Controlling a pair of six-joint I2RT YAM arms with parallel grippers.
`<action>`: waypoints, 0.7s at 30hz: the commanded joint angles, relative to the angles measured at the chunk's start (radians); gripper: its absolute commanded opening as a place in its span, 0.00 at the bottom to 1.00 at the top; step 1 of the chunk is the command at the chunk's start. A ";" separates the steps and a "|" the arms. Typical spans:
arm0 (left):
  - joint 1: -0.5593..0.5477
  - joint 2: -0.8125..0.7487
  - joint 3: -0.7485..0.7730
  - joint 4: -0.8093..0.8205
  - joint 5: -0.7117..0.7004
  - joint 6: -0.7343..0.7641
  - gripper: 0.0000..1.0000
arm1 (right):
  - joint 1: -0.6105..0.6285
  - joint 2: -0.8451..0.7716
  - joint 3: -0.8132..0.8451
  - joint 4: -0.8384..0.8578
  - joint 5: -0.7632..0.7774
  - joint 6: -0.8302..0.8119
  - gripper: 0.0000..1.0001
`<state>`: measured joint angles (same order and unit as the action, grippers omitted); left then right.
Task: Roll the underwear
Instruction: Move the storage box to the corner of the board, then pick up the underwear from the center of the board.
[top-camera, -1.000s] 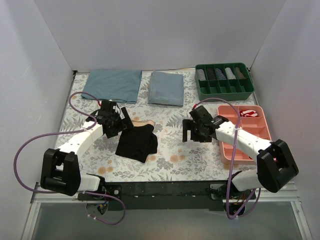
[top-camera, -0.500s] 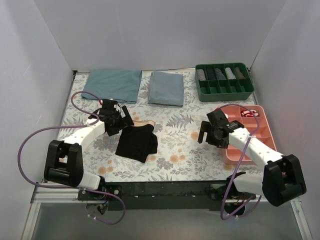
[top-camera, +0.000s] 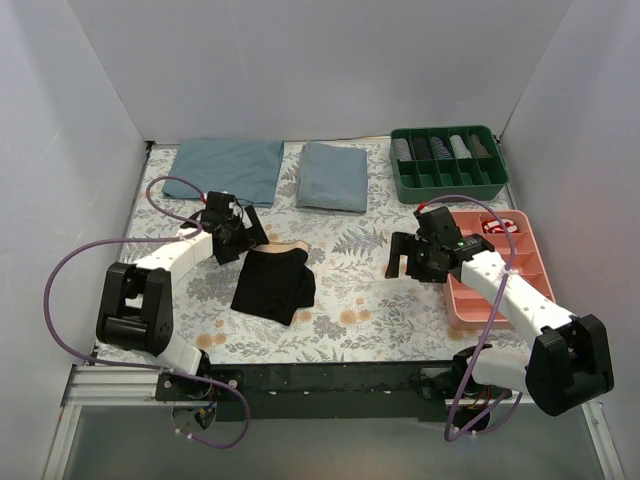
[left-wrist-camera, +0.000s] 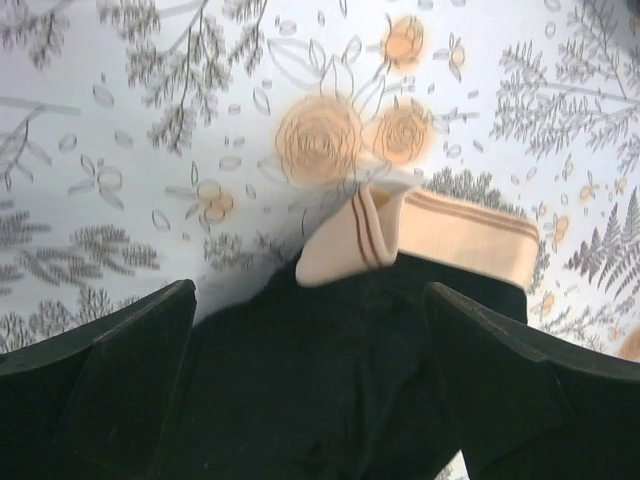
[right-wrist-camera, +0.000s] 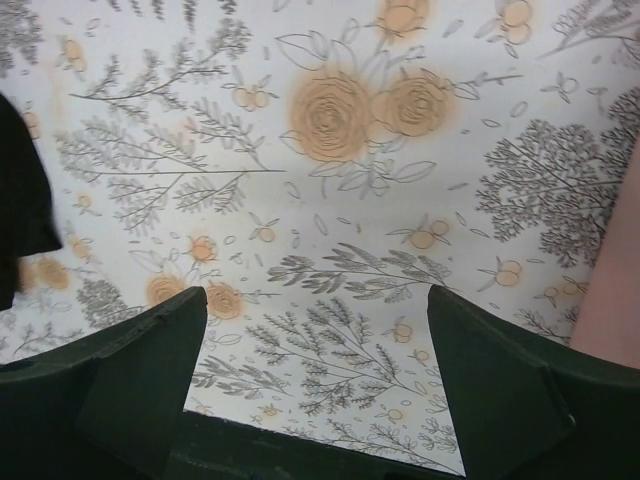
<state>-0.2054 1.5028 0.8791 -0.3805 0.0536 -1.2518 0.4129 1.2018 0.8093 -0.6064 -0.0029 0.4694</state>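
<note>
The underwear (top-camera: 273, 285) lies rumpled on the desk (top-camera: 360, 300), left of centre, its tan waistband (left-wrist-camera: 440, 240) at the far edge, one end folded over. Our left hand (top-camera: 243, 238) hovers over that band, spread wide, holding nothing. Our right hand (top-camera: 403, 265), equally wide and empty, hangs well apart beside the pink tray (top-camera: 530, 262). We think it best to flatten the cloth first, then roll evenly from the band.

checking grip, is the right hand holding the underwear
No, the right hand is open over the patterned table, the underwear lying apart.
</note>
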 joint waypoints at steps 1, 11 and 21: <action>0.026 0.054 0.084 0.077 0.018 0.037 0.98 | 0.013 0.001 0.051 0.036 -0.109 -0.046 0.99; 0.035 -0.027 -0.009 0.155 0.106 0.107 0.86 | 0.032 0.010 0.011 0.051 -0.128 -0.041 0.99; 0.037 -0.115 -0.166 0.342 0.177 0.141 0.70 | 0.033 0.035 -0.006 0.092 -0.174 -0.031 0.99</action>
<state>-0.1722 1.3590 0.7319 -0.1211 0.1944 -1.1408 0.4412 1.2282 0.8013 -0.5537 -0.1429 0.4408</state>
